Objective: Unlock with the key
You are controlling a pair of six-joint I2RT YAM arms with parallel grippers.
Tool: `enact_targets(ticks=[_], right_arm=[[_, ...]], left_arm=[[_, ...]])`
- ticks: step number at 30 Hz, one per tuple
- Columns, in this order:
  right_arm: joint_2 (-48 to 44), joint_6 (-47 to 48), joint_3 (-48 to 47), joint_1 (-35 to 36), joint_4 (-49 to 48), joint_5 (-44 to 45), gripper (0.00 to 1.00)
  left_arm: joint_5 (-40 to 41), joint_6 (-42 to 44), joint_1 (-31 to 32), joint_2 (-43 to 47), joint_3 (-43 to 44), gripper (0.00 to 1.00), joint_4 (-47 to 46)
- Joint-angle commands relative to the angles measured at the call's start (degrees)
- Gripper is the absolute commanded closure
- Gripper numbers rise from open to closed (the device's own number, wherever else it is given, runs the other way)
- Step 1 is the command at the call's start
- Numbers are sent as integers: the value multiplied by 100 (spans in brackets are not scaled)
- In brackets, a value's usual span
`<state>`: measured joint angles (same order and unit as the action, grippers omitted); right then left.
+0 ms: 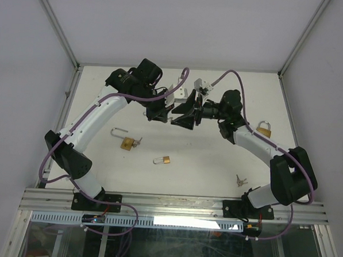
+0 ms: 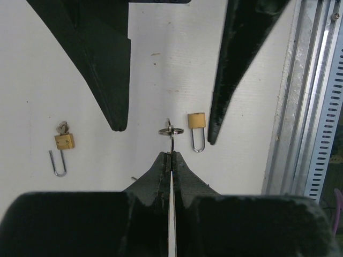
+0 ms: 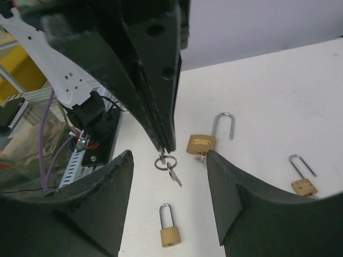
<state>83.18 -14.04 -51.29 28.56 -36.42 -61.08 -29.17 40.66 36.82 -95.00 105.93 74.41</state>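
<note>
One white table (image 1: 210, 165), scattered padlocks (image 1: 165, 160), grey walls (image 1: 177, 25)

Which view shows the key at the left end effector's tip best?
Right wrist: the key hangs side-on from its ring under the left end effector. Left wrist shows the ring and an edge-on sliver; top external shows it only as a tiny silvery bit.

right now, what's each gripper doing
left gripper: shut, holding the key with its ring.
right gripper: open, fingers either side of that key, gripping nothing.
</note>
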Motion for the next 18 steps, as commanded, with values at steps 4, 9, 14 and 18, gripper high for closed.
enact_targets(ticks=[4,9,14,18], right_arm=[[25,-478,-87,143,-1154,-195,36],[122,-244,-175,226,-905,-124,46],[173,-233,-195,232,-881,-62,59],[111,81,-223,239,-470,-16,64]], left_arm=[[-19,-66,69,-9,225,100,-18],[-42,-135,67,3,214,100,-107],[-108,-170,69,42,166,100,-171],[-91,-173,66,43,182,100,-188]])
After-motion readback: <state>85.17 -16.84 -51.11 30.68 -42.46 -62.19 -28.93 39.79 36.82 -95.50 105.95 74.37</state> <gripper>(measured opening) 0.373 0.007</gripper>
